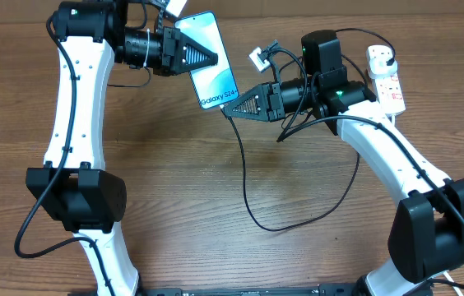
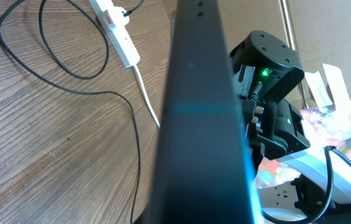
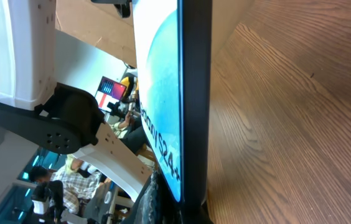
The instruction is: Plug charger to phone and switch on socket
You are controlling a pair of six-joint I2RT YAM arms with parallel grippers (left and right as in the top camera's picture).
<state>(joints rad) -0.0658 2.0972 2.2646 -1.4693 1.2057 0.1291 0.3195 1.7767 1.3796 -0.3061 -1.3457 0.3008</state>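
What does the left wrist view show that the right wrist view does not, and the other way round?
Only left wrist: the white power strip with its cord, the black charger cable on the table, the right arm with a green light. Only right wrist: the phone screen, lit, reading "S24+", and the left arm. Both: the phone's dark edge and the wooden table.

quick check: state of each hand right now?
left hand: closed, holding the phone.
right hand: looks closed on the charger tip, at the phone's lower edge; the grip itself is not clearly seen.
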